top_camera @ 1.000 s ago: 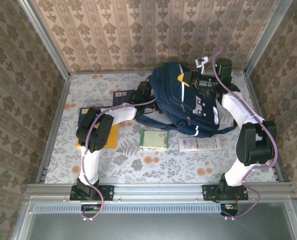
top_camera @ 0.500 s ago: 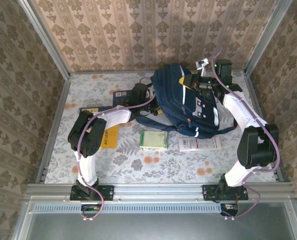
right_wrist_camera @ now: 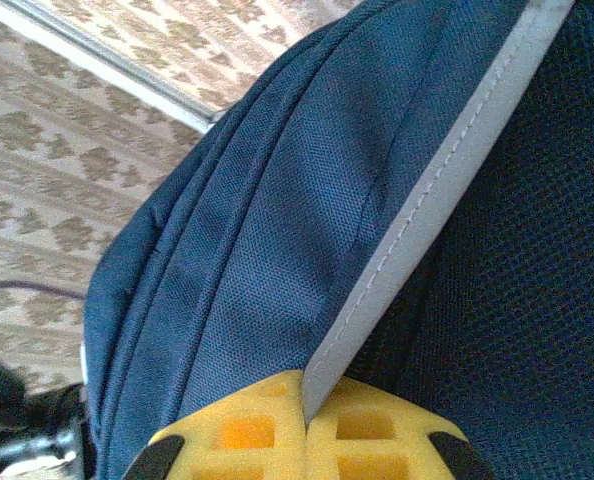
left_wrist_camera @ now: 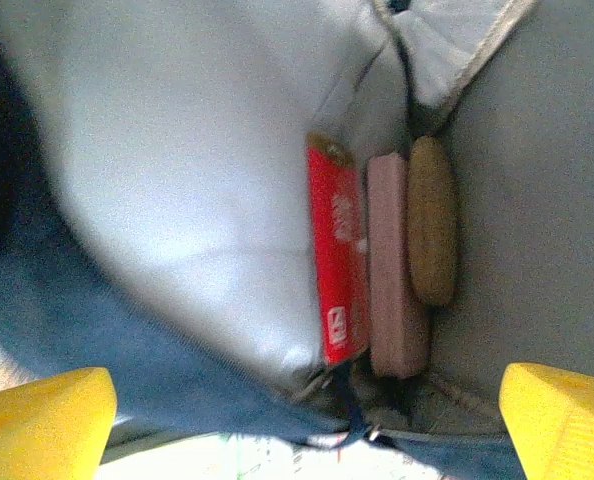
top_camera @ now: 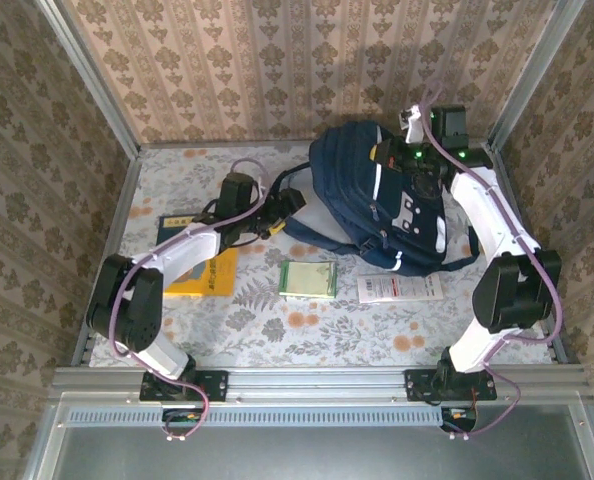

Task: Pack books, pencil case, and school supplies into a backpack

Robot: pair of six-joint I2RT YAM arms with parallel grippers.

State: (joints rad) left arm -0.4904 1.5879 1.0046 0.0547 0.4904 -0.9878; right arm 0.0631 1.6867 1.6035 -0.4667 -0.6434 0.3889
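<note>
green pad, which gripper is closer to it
Left. The left gripper is at the backpack mouth, just behind the green pad; the right gripper pinches the backpack's far edge, farther off.

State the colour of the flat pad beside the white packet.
Pale green flat pad; top external view.

Inside backpack [left_wrist_camera: 177,150] mostly free; red packet [left_wrist_camera: 337,265] wedged at seam.

So the big navy fabric backpack [top_camera: 352,190] sits just right of the left claw [top_camera: 287,205], right claw [top_camera: 389,155] on its far top edge. Straight ahead of the left claw, inside it: flat red packet [left_wrist_camera: 337,255]. Pale green pad [top_camera: 308,279] and white paper packet [top_camera: 399,288] lie nearer than both claws.
</note>
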